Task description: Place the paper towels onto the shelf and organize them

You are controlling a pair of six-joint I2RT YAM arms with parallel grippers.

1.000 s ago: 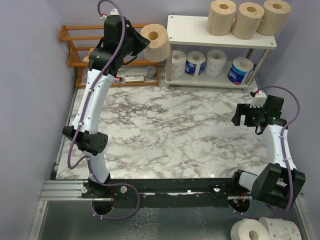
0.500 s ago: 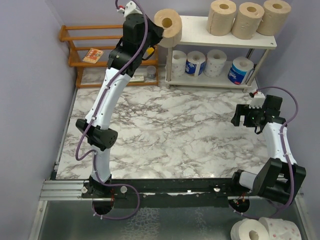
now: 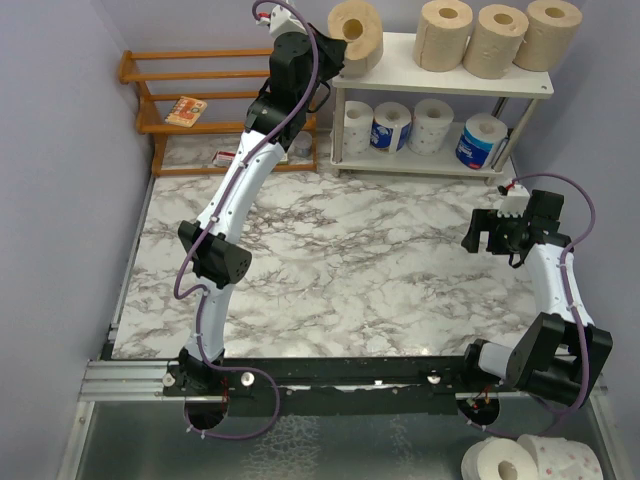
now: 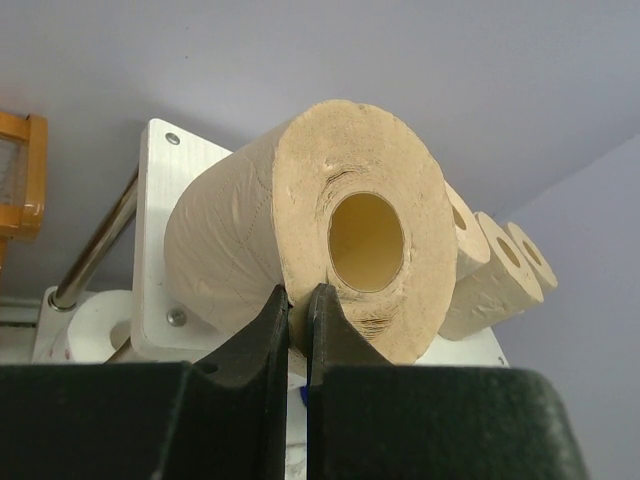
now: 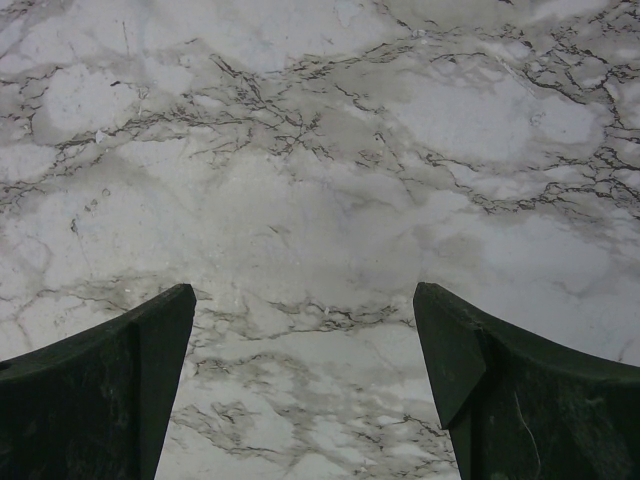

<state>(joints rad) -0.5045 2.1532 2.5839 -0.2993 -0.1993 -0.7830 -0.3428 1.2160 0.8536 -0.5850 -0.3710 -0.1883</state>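
The tan roll is at the far left end of the shelf, over the left corner of the top board, more or less upright with its hollow core facing up. Three more tan rolls stand in a row to its right, and four wrapped or white ones fill the lower tier. The left hand is closed almost flat on the near rim of the roll's end face. It seems to hold only a thin bite of the outer wraps rather than the whole wall. Whether the roll's weight already sits on the board I cannot tell, and part of it looks to overhang the left edge. A roll like this is probably light and soft. It dents under pressure, its rough paper gives good friction, and the loose outer layers may tear or unwind if they carry the load alone. A surer hold would likely be one finger down the core and one outside, clamping the thick wall, or a wide grip across the body. It may tip if let go tilted or over the edge, so it wants setting well inboard, beside its neighbours. The right hand hangs over the marble surface at the right, fingers wide apart and holding nothing.
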